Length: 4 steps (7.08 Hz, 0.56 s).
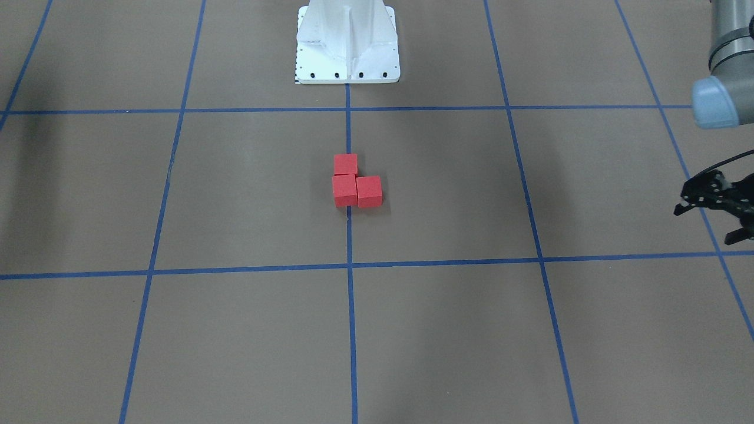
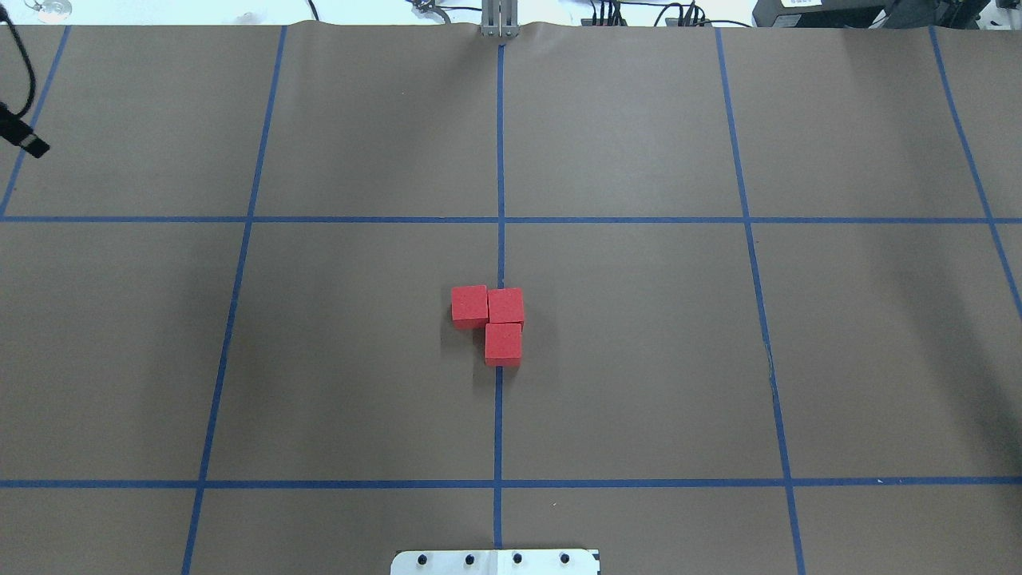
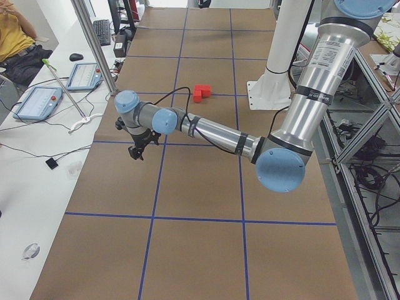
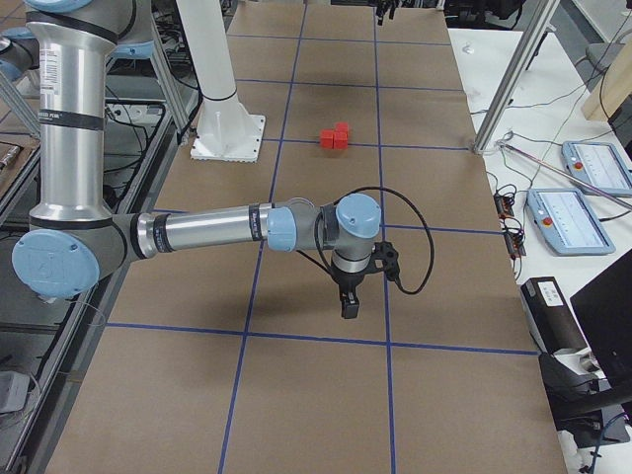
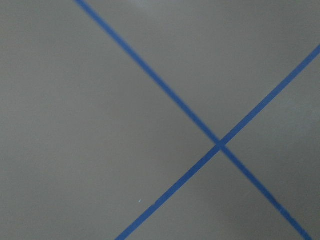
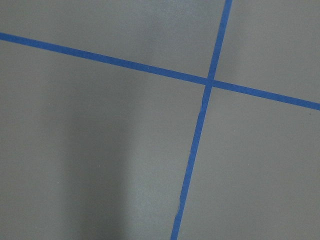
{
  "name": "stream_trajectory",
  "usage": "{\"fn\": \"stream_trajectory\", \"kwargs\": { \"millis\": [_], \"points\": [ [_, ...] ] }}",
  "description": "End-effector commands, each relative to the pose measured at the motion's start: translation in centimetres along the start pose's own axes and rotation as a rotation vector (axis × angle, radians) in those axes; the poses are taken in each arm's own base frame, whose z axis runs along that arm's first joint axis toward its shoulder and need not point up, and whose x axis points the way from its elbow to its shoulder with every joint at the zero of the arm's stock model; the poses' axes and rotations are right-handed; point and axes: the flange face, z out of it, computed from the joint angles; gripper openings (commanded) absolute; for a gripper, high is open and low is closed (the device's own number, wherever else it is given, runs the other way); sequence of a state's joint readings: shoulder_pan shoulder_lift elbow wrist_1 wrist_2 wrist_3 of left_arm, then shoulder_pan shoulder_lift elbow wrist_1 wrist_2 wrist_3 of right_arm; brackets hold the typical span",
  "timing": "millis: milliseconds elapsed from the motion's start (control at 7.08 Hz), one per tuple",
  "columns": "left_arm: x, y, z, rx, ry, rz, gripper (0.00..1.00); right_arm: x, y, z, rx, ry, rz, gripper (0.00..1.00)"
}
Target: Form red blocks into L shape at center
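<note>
3 red blocks [image 2: 505,307] touch in an L at center [image 2: 500,255], apparently finished, so left gripper [image 1: 705,224] sits empty, jaws apart, near the desk's left edge; right gripper [image 4: 349,304] jaws cannot be told.

3 red blocks [image 2: 505,306] touching in an l at the center [image 2: 551,335].

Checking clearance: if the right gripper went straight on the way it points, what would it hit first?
The right gripper points straight down, so likely the brown matte table surface near a crossing of blue tape lines; it is well above the table.
</note>
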<state>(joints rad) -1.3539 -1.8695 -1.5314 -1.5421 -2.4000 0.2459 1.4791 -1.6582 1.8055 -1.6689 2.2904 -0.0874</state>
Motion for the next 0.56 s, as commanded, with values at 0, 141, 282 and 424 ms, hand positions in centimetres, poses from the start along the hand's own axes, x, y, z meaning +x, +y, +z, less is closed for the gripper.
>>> {"fn": "stream_trajectory", "kwargs": {
  "millis": [0,141,282,424],
  "points": [
    [-9.3,13.4,-3.2,0.048,-0.047,-0.222,1.00,0.3,0.4,0.0,-0.001,0.000,0.010,0.99],
    [-11.7,18.2,-4.4,0.073,-0.065,-0.311,1.00,0.4,0.5,0.1,-0.004,0.000,0.013,0.99],
    [-13.2,21.7,-5.1,0.085,-0.072,-0.378,1.00,0.6,0.8,0.4,-0.010,0.000,0.021,0.99],
    [-13.7,25.0,-4.1,0.070,-0.065,-0.428,1.00,0.6,0.8,0.4,-0.010,-0.002,0.021,0.99]
  ]
}}
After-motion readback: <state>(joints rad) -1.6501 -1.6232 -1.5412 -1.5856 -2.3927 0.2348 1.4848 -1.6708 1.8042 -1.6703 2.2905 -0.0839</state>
